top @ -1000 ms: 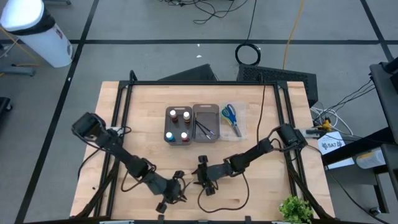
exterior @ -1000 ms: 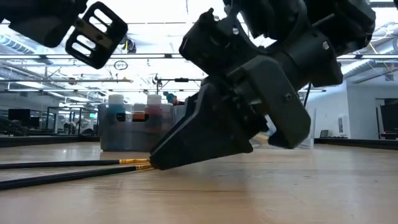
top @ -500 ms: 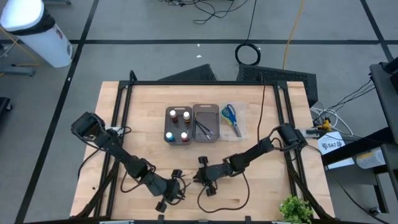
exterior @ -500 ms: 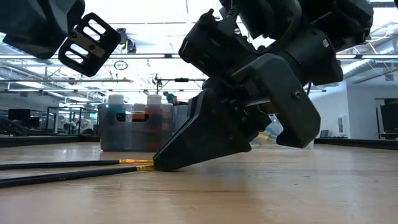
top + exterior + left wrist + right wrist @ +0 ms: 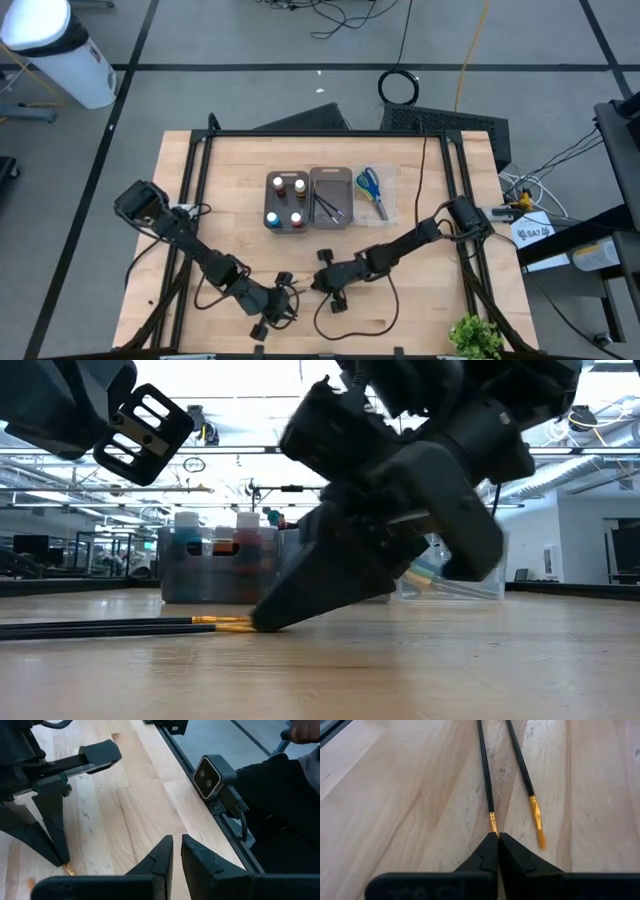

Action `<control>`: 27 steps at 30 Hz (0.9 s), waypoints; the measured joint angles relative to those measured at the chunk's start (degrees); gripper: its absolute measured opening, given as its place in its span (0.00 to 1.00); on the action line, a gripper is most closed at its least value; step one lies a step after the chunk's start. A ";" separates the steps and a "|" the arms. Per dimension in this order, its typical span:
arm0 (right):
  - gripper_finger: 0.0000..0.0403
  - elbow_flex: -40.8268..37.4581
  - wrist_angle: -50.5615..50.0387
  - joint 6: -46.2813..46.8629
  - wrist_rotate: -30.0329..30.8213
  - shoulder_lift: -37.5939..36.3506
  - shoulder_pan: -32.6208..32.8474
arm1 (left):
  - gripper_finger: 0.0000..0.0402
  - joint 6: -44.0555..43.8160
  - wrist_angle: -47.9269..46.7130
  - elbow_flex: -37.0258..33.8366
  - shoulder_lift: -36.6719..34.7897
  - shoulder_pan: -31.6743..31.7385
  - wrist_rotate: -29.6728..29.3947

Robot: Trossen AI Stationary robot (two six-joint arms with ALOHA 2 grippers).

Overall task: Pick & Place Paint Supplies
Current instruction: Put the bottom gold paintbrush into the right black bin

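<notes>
Two thin dark-handled brushes lie side by side on the wooden table. My right gripper [image 5: 498, 836] is shut on the end of one brush [image 5: 485, 775]. The other brush [image 5: 520, 765] lies free beside it, resting along its length, its orange bristles bare. In the low view the right gripper [image 5: 258, 624] slants down to the tabletop. My left gripper [image 5: 176, 851] hovers close by, above the near part of the table, slightly open and empty. The paint bottles [image 5: 286, 200] stand in a grey tray, more brushes [image 5: 328, 206] lie in a second one, and scissors [image 5: 372, 188] lie in a clear tray. My right gripper pinches the brush's bristle end, just past the gold ferrule [image 5: 492, 824], between its two fingertips. The fingers slant down from the table's right and lie in line with the brush. The brush lies flat on the table, its handle [image 5: 100, 628] stretching away toward the left.
The three trays stand in a row at the table's middle [image 5: 330, 198]. A small camera [image 5: 212, 774] sits at the table's near edge, and a black frame rail [image 5: 200, 180] runs along the sides. A person's hand [image 5: 300, 730] shows beyond the near edge.
My right gripper has come down and closed on the brush's gold end and has tipped a little. In the low view the two brush handles, spread apart before, now lie almost in one line: the nearer handle has swung toward the farther one.
</notes>
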 joint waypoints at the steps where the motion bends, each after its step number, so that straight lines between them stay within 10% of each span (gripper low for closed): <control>1: 0.00 -0.02 0.08 -0.47 -0.04 -0.58 0.04 | 0.12 0.00 0.01 -0.02 0.00 0.02 0.00; 27: 0.00 -0.24 -5.35 0.47 14.33 -12.89 1.99 | 0.12 -1.83 -0.25 0.00 0.02 -0.15 0.04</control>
